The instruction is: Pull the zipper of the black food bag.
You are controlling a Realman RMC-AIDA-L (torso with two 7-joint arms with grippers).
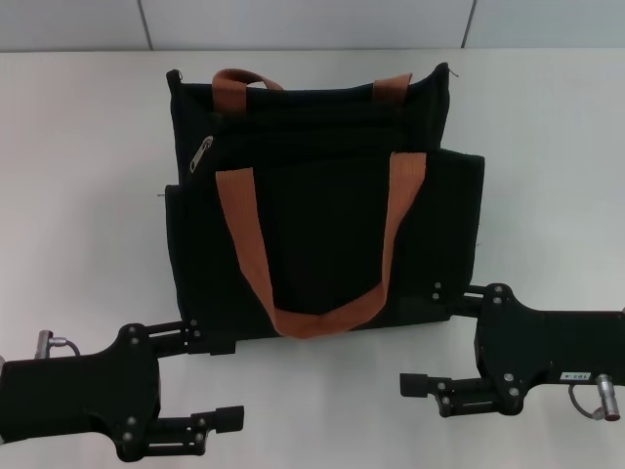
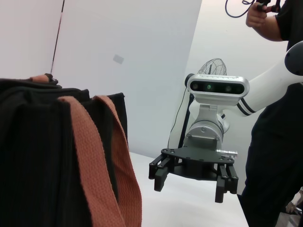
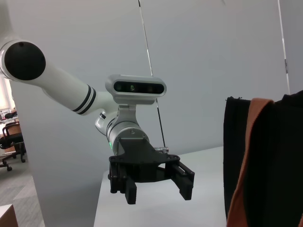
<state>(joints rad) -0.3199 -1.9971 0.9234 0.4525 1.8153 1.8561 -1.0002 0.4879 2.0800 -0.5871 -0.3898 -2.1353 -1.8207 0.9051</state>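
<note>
- Your left gripper point(image 1: 223, 383) sits below the black food bag point(image 1: 322, 210), fingers spread, empty.
- Your right gripper point(image 1: 425, 337) likewise, fingers released.
- The zipper point(image 1: 201, 153) lies untouched at the bag's upper left.

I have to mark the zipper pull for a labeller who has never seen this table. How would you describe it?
Find the black food bag lying on the white table. Near its top left corner, left of the orange-brown strap, lies the zipper: a small slanted silver tab, the only shiny metal on the black fabric.
</note>
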